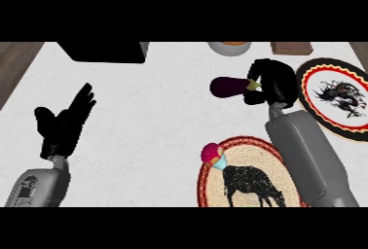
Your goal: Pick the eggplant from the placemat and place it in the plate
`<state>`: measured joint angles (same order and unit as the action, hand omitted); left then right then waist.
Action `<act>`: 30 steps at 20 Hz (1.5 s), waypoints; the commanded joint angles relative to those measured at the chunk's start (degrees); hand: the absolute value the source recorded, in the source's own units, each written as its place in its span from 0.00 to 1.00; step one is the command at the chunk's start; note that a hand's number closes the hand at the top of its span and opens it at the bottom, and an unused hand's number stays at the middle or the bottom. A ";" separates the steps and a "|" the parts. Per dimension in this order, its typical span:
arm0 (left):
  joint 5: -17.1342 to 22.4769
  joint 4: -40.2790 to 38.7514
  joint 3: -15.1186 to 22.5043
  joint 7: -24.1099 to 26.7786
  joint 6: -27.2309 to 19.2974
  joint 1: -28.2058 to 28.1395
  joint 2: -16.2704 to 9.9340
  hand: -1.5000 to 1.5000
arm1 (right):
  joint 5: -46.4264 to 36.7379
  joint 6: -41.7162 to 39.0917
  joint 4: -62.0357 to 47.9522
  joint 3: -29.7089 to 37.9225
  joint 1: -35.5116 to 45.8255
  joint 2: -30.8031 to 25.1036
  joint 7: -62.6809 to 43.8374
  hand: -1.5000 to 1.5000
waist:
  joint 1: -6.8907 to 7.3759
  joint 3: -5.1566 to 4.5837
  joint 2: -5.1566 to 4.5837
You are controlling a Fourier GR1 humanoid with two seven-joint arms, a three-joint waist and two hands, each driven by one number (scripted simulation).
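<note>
Overhead, right hand (271, 82) curls around the eggplant (231, 87); left hand (64, 121) rests open.

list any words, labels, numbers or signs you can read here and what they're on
There are none to read.
The plate carries only a dark drawn figure inside a red and yellow rim.
The placemat shows a black animal shape, no lettering.
The eggplant, held in the right hand, is unmarked.

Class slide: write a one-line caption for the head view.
Right hand carries the eggplant above the counter, between placemat and plate; left hand rests open.
</note>
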<state>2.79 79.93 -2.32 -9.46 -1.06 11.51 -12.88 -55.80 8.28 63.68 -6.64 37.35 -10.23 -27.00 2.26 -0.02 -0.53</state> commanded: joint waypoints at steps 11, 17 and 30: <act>-0.58 -2.50 -1.49 2.63 -0.17 -0.66 0.55 0.50 | -8.97 22.65 -12.39 11.70 9.52 -3.09 -9.56 1.00 | -1.49 0.03 0.23; -0.23 -4.28 -2.76 0.92 -0.14 1.76 0.22 0.50 | -0.49 23.65 -12.52 18.11 3.95 -10.90 -0.01 1.00 | -2.33 0.04 0.35; -1.09 -1.82 -1.98 -0.24 0.83 1.32 0.51 0.50 | 9.22 19.19 -37.10 26.58 4.57 -20.03 19.07 1.00 | -0.96 0.16 -0.07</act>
<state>2.35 77.85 -4.90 -8.89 0.18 12.17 -12.85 -50.25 29.58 32.94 17.20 42.45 -28.24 -14.49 0.90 0.06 -0.41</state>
